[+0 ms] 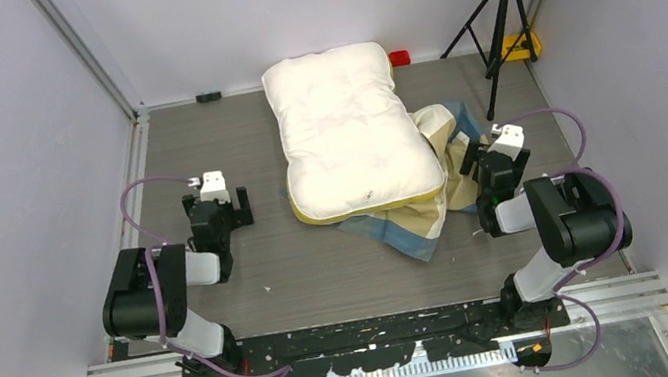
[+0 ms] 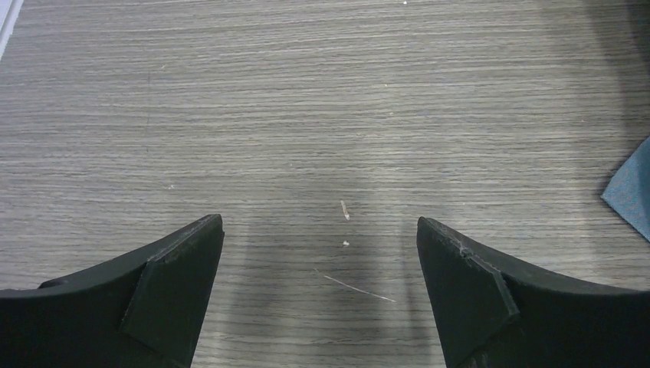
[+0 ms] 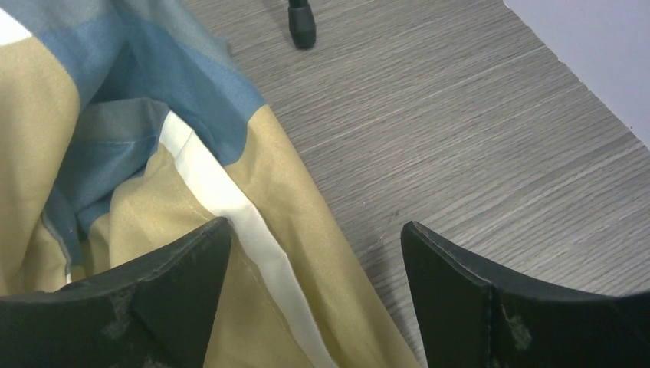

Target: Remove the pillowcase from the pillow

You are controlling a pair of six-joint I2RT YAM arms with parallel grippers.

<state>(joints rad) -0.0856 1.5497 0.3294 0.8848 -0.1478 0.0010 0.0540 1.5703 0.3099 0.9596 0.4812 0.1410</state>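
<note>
Lying atop crumpled pillowcase (image 1: 422, 225), pillow (image 1: 347, 136) bare, fully outside it; R gripper (image 3: 316, 238) adj.

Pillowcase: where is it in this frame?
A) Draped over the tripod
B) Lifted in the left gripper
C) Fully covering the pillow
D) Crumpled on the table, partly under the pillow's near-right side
D: the pillowcase lies bunched on the table beside and partly under the bare pillow, and the left gripper and right gripper are both open, holding nothing.
</note>
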